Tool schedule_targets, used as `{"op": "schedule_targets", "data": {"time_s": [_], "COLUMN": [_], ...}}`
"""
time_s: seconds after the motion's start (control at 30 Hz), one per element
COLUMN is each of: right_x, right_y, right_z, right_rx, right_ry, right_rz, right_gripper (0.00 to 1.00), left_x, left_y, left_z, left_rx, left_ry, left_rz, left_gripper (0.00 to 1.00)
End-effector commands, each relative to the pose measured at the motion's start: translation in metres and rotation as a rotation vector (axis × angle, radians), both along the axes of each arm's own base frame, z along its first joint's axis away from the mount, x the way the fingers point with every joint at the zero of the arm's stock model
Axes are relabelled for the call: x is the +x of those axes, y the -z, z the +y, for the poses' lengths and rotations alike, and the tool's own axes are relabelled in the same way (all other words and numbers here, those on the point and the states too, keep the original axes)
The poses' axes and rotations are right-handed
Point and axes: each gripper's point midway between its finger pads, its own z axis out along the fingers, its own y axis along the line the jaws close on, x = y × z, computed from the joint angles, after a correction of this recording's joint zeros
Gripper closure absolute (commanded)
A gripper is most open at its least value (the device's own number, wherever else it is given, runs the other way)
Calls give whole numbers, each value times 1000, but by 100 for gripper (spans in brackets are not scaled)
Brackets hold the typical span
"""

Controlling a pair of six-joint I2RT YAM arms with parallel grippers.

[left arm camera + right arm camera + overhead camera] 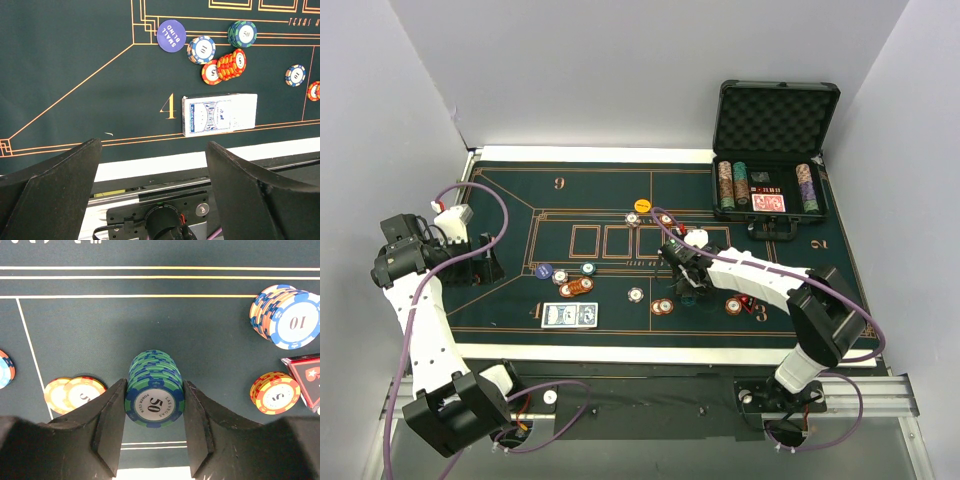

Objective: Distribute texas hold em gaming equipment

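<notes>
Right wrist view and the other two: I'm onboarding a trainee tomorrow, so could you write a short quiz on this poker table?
1. True or false: the left hand is open and empty.
2. The chip stack between the right hand's fingers is marked: A) 5 B) 10 C) 50
3. Which number is printed on the felt just left of the blue-backed cards?
Key: 1 true; 2 C; 3 the number 4.
</notes>
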Motion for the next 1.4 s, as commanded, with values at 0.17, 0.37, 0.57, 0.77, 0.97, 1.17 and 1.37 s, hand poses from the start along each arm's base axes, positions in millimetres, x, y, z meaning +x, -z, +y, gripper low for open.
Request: {"op": "schedule_targets", "data": {"time_s": [0.17, 0.37, 0.57, 0.77, 0.97, 1.17, 1.37], "right_x": [-2, 7, 35, 83, 130, 165, 180], "right_y": [-22, -47, -64, -55, -43, -26, -8], "right_z": [-12, -6, 8, 32, 62, 85, 94], "right_rx": [-4, 20, 35, 40, 61, 76, 87], "right_ry": [21, 18, 19, 33, 27, 20, 31], "right_rz": [-29, -65, -90, -63, -49, -35, -12], "right_gripper": [70, 71, 71, 73, 73, 73, 73], "left_x": [5, 6, 10, 14, 18, 23, 26], "left_y": [-9, -10, -13, -13, -12, -9, -7], "left_z": [4, 5, 6, 8, 10, 12, 14], "left_rx": [27, 28, 24, 24, 18, 11, 11], "left_ry": [7, 8, 5, 7, 8, 9, 9], "left_rz": [-45, -49, -54, -54, -49, -40, -35], "left_gripper": [3, 4, 4, 4, 4, 4, 4]}}
